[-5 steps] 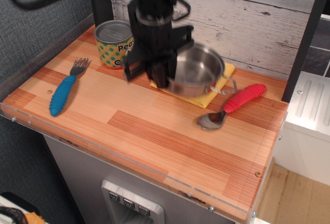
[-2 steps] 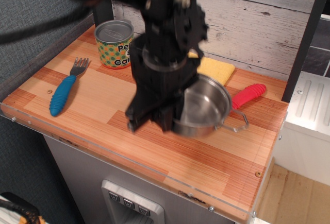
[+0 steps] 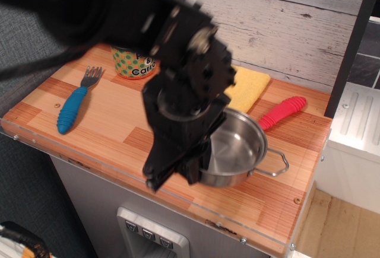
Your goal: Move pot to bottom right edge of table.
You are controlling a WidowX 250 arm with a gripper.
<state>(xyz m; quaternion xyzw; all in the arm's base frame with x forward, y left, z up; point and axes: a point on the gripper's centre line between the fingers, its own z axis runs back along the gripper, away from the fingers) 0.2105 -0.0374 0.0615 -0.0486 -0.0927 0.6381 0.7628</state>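
The shiny steel pot (image 3: 237, 148) is in the single view, low over the striped wood table (image 3: 101, 124) near its front right part, with one wire loop handle (image 3: 278, 166) pointing right. My black gripper (image 3: 199, 166) grips the pot's left rim; the fingers are mostly hidden by the arm and the pot wall. I cannot tell whether the pot rests on the table or hangs just above it.
A yellow cloth (image 3: 246, 86) lies at the back. A red-handled spoon (image 3: 282, 111) is partly hidden behind the pot. A blue-handled fork (image 3: 72, 107) lies at left. The Peas & Carrots can (image 3: 132, 65) stands back left, partly hidden by the arm.
The gripper has carried the pot off the yellow cloth, forward, toward the table's front right part. The spoon's bowl is now hidden behind the pot.
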